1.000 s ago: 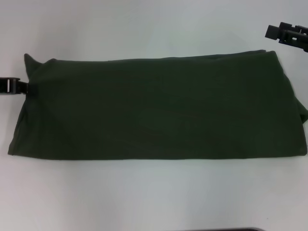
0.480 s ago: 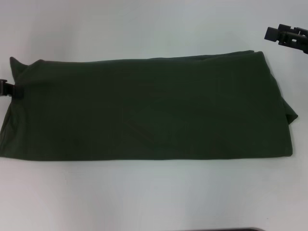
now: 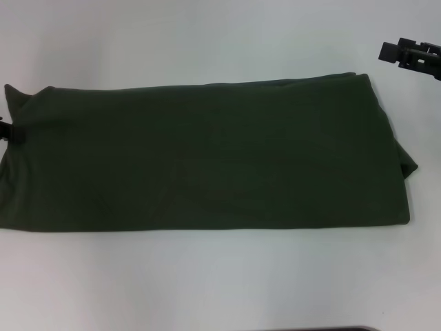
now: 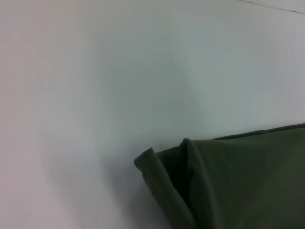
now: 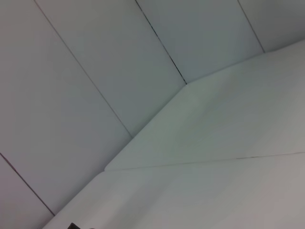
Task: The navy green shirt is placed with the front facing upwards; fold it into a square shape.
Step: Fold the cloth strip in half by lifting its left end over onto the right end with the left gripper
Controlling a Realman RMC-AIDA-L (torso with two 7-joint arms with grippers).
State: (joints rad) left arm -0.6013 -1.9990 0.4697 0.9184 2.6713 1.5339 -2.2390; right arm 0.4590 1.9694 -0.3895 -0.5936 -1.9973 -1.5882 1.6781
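Observation:
The navy green shirt (image 3: 207, 158) lies on the white table as a long, plain dark green band, folded lengthwise and running left to right in the head view. Its left end reaches the picture's left border. My left gripper (image 3: 5, 131) shows only as a black tip there, shut on the shirt's left edge near the far corner. The left wrist view shows that raised, creased corner of the shirt (image 4: 224, 181). My right gripper (image 3: 412, 54) hangs at the far right, beyond the shirt's right end and apart from it.
The white table (image 3: 220, 41) surrounds the cloth on the far and near sides. A dark edge (image 3: 324, 329) shows at the bottom of the head view. The right wrist view shows pale wall panels (image 5: 95, 71) and the white table top.
The whole shirt has slid to the left together with my left gripper, which is now almost out of the head view. The right gripper has stayed in place.

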